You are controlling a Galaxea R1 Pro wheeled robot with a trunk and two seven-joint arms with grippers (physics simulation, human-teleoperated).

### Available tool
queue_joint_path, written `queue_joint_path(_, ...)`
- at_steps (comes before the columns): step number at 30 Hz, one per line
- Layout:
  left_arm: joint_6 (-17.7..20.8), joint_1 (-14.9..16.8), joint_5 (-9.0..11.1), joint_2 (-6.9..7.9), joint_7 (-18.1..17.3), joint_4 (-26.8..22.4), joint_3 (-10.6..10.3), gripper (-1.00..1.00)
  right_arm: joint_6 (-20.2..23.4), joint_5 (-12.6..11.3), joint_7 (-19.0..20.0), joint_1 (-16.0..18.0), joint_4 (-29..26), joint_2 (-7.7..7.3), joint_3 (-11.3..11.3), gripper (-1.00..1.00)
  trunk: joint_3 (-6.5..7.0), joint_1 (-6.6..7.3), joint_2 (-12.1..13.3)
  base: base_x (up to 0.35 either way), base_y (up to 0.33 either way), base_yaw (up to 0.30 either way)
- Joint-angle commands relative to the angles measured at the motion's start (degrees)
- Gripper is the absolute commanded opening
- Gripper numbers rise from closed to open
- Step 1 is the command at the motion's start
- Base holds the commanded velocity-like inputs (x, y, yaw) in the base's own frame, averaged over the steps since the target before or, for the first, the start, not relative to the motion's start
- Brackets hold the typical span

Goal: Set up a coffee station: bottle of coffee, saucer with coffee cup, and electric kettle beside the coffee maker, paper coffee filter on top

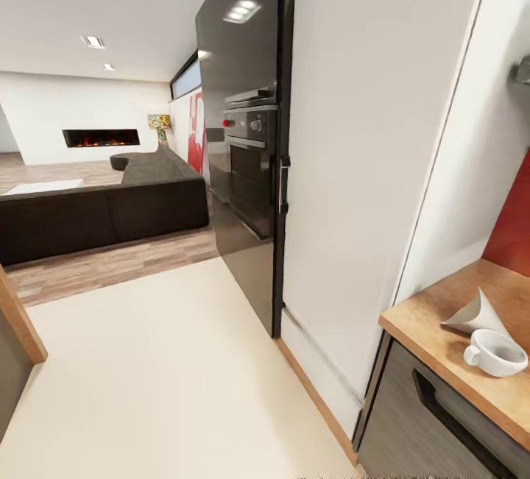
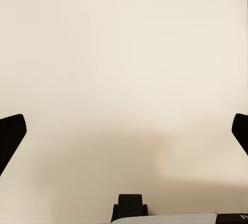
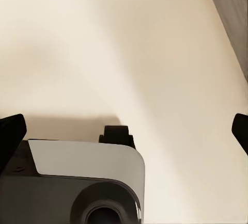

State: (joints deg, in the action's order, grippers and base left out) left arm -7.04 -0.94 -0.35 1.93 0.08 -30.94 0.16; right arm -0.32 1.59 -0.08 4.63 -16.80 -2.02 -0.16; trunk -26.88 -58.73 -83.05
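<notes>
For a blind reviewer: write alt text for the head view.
A white paper coffee filter and a white coffee cup sit on a wooden countertop at lower right. Beyond cream floor stand a tall white panel, a black oven and a dark sofa.

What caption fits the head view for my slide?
Robot in transit: paper coffee filter and coffee cup sit on the kitchen countertop corner beside a tall white cabinet.

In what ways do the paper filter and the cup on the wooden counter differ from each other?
The paper coffee filter is a thin pointed cone lying on its side; the coffee cup is round, thick-walled, upright, mouth open upward. The cup has a side handle; the filter has none. Both are white and share the kitchen countertop, close together.
</notes>
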Motion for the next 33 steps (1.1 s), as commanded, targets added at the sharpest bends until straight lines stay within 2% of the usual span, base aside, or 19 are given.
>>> queue_joint_path(1,-0.08,-0.03,-0.03,0.01,0.01,-0.08,0.01,1.00,-0.03,0.17,-0.01,0.03,0.01,0.00,-0.02,1.00,-0.05,0.00,-0.03,0.000,0.000,-0.276)
queue_joint_path(12,-0.08,-0.03,-0.04,0.01,0.01,-0.08,0.03,1.00,-0.03,0.17,-0.01,0.03,0.01,0.00,-0.02,1.00,-0.05,0.00,-0.03,0.000,0.000,-0.274)
queue_joint_path(22,-0.07,-0.03,-0.06,0.01,-0.06,-0.08,0.02,1.00,-0.03,0.17,-0.09,0.03,0.01,0.00,-0.02,1.00,-0.05,0.00,-0.03,0.000,0.164,-0.068)
queue_joint_path(33,-0.08,-0.03,-0.08,0.01,-0.02,-0.08,0.01,1.00,-0.03,0.17,-0.01,0.03,0.01,-0.03,-0.02,1.00,-0.05,0.00,-0.03,0.000,0.036,-0.241)
